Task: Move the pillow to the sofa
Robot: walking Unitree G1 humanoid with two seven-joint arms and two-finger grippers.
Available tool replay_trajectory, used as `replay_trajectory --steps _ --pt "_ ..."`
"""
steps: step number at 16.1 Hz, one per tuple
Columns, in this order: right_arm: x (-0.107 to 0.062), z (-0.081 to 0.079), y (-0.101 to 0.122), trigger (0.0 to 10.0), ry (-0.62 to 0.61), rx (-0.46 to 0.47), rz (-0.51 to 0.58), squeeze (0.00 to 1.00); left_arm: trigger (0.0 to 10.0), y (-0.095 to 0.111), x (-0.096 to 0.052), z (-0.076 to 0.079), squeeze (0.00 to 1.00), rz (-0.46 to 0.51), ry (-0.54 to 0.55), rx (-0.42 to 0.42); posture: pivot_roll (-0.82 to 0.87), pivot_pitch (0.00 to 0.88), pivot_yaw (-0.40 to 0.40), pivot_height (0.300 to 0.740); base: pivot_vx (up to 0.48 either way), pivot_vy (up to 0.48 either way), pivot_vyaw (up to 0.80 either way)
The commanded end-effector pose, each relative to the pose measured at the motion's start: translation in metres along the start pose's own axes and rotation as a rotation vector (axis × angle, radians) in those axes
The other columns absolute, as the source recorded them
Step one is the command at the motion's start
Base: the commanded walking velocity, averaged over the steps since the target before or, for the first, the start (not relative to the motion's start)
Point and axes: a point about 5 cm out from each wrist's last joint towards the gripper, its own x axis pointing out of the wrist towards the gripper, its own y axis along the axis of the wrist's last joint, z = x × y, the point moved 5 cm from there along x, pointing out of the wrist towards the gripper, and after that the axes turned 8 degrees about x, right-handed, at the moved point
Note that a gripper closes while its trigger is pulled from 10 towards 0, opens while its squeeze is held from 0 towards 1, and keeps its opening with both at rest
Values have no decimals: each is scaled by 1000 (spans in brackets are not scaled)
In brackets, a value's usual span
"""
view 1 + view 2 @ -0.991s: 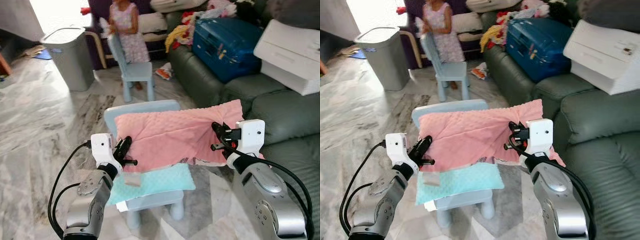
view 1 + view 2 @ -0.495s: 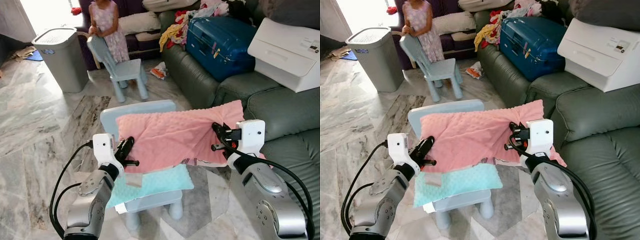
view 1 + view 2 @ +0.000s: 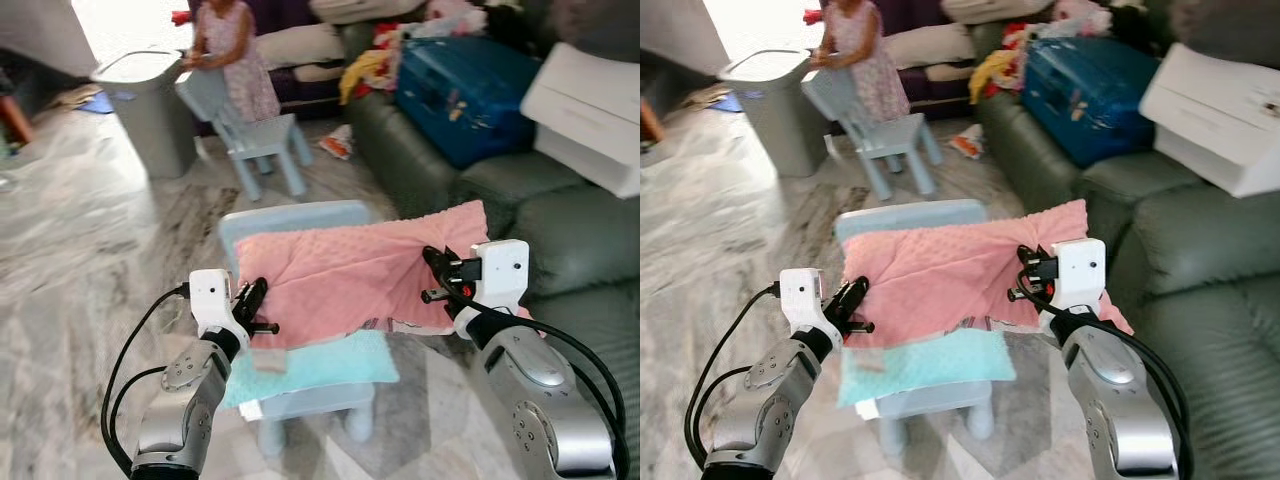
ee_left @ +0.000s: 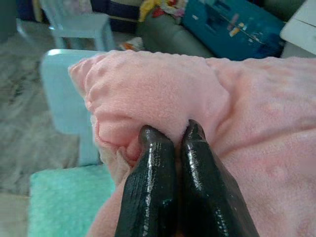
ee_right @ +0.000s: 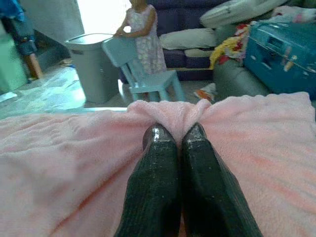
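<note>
A pink dotted pillow (image 3: 350,275) hangs between my two grippers, above a small light-blue chair (image 3: 290,222). My left gripper (image 3: 250,300) is shut on the pillow's left corner, and the left wrist view shows the black fingers (image 4: 158,192) pinching pink fabric (image 4: 237,113). My right gripper (image 3: 436,275) is shut on the pillow's right edge; its fingers (image 5: 168,192) squeeze a fold of the pillow (image 5: 64,153). The dark green sofa (image 3: 580,230) stands to the right.
A teal cushion (image 3: 320,365) lies on the chair seat under the pillow. A blue suitcase (image 3: 470,85) and a white box (image 3: 590,110) lie on the sofa. Farther back stand a person (image 3: 235,55), a second blue chair (image 3: 260,130) and a grey bin (image 3: 150,105). Marble floor lies to the left.
The camera has shifted and blurred, so the room has slid in the picture. Both grippers hold the pillow as before, at the same height above the chair.
</note>
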Motion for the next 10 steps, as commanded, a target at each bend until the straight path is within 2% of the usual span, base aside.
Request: replay_trajectory --steps 1,8,10 --pt "-1 -5 12 10000 22 -9 45 0 10000 5 1 -2 0 14 12 12 -231 0 29 740 0 0 0" --pt "0 -6 12 10000 30 -10 46 0 10000 4 1 -5 0 8 25 21 -229 0 30 740 0 0 0" --pt "1 -7 12 10000 31 -9 47 0 10000 4 1 -5 0 7 24 23 -228 0 31 740 -251 0 0"
